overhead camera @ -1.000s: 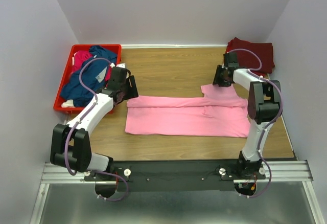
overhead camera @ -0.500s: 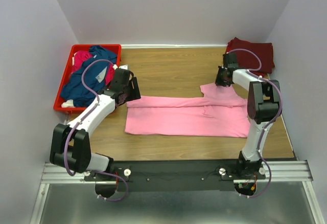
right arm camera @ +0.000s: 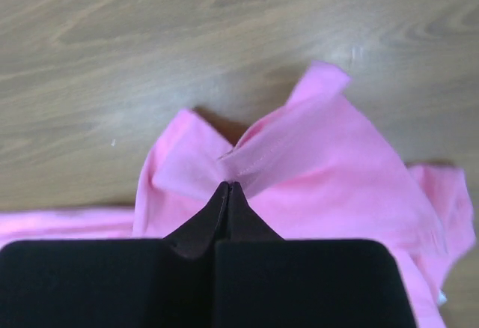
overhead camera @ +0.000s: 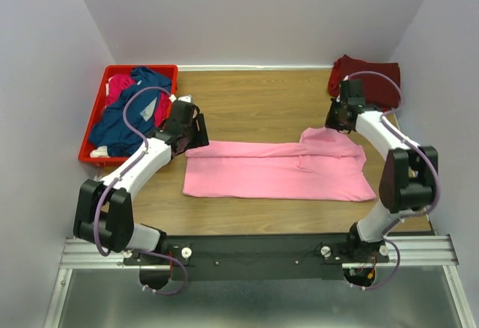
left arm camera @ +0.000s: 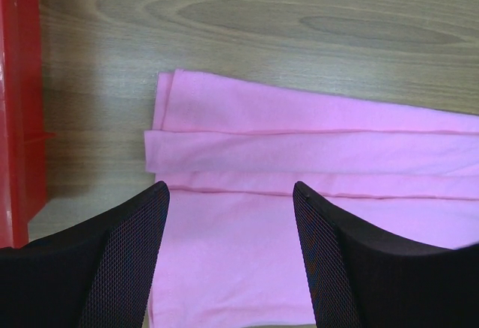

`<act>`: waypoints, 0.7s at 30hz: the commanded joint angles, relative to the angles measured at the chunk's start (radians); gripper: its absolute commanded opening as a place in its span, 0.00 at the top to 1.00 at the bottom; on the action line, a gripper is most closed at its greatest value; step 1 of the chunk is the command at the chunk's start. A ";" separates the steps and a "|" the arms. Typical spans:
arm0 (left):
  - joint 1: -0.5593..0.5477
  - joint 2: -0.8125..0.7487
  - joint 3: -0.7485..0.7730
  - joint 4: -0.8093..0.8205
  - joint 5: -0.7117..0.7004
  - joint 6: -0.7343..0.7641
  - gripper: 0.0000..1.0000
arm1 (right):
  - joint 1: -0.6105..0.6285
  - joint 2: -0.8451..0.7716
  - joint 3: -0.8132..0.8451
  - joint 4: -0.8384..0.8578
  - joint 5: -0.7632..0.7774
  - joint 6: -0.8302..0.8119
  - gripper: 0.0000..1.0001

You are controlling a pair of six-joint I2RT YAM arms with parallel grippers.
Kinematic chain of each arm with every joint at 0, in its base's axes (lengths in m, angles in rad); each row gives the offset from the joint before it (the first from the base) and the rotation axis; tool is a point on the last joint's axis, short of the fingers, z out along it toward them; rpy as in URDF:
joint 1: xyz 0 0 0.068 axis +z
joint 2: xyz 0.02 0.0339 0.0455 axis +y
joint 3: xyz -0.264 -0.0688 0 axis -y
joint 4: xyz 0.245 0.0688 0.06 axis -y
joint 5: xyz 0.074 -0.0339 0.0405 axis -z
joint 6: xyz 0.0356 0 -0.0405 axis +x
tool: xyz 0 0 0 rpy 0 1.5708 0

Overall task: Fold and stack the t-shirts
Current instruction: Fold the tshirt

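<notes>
Room and surface: we see a wood-grain table [overhead camera: 254, 96] closed in by pale lilac walls [overhead camera: 247, 13].
Light pink soft cloth t-shirt [overhead camera: 269, 171]: it lies flat at the middle of the table as a long band. Its long edges are turned in, and the left wrist view shows the layered folds. We judge the lengthwise folds still under way and the crosswise folds and stacking still to come.
Red plastic rectangular crate [overhead camera: 88, 129]: it stands at the far left of the table. It holds the crumpled navy blue t-shirt [overhead camera: 120, 122] and the magenta t-shirt [overhead camera: 118, 87], both unfolded, so both remain to be done.
Dark maroon red t-shirt [overhead camera: 374, 73]: this one sits as a compact folded block in the far right corner. We take it as the one finished piece and the start of the stack.
Right gripper [right arm camera: 229, 187]: its fingers are pinched together on a ridge of pink cloth at the sleeve end. Against the earlier frames, the arm has swung outward to the right and the sleeve flap has been drawn rightward with it.
Left gripper [left arm camera: 230, 193]: its fingers are spread wide above the band's left end and grasp nothing. It has edged slightly toward the cloth since the earlier frames.
</notes>
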 commanded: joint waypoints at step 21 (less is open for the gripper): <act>-0.058 0.252 0.187 0.024 0.000 0.044 0.25 | 0.007 -0.763 -0.537 -0.481 -0.170 0.304 0.99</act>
